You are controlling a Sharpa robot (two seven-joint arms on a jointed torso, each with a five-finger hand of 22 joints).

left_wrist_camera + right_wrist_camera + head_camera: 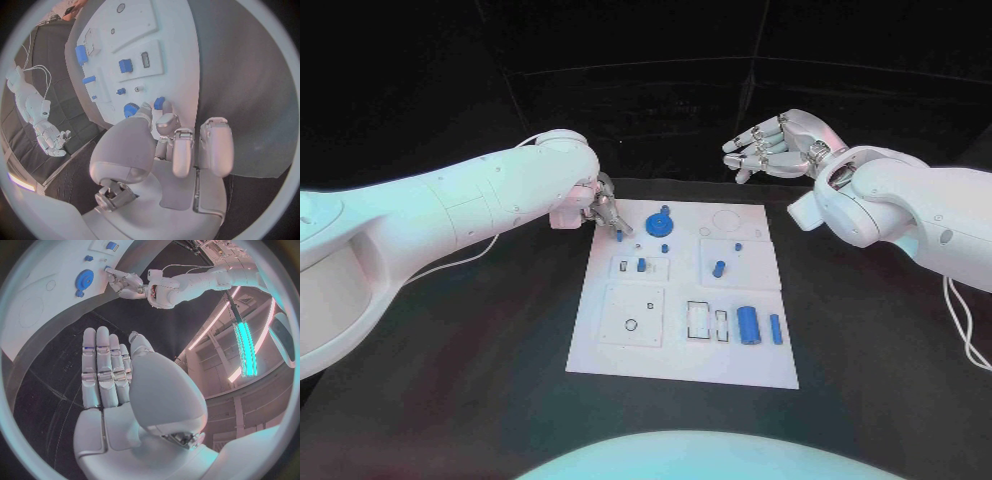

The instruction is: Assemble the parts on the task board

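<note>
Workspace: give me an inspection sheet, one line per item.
Surface: black table, bare around the board.
Job's things: white board flat at the centre; blue parts on it, among them a round part at the far edge and a cylinder near the right edge.
Clutter: nothing seen.
Hands: left hand at the board's far left corner, fingertips by a small blue part, grasp unclear; right hand raised beyond the board, fingers apart, holding nothing.
Cables: white cable by the right arm.
Surroundings: dark backdrop.
</note>
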